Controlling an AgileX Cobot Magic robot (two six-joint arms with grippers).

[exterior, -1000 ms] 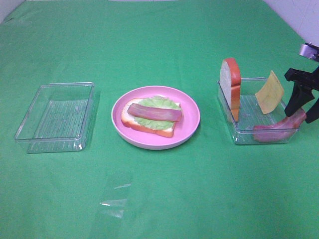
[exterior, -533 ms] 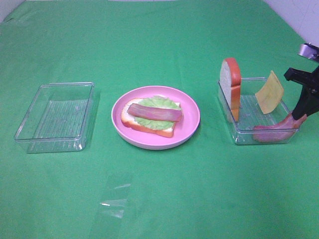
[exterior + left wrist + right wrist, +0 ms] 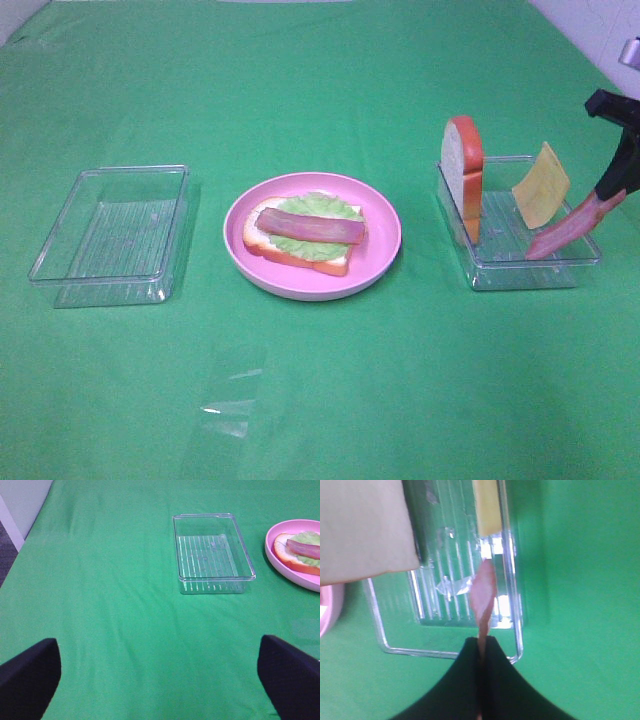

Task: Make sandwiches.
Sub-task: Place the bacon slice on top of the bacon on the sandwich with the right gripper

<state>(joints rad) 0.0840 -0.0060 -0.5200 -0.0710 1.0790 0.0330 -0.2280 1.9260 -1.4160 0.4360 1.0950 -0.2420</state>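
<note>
Higher now, right tool (image 3: 604,197) clamped on one of two bacon strips (image 3: 563,229); left tool (image 3: 159,647) spread wide.

Bread slice (image 3: 463,170), cheese (image 3: 541,185) crowd tray (image 3: 520,283), cloth (image 3: 330,400) seemingly open

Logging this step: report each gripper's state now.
Left gripper: open, holding nothing.
Right gripper: shut on a bacon strip.

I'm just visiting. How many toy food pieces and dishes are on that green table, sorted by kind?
Bread slices: 2
Bacon strips: 2
Lettuce leaf: 1
Cheese square: 1
Pink plate: 1
Clear trays: 2
Total: 9
</note>
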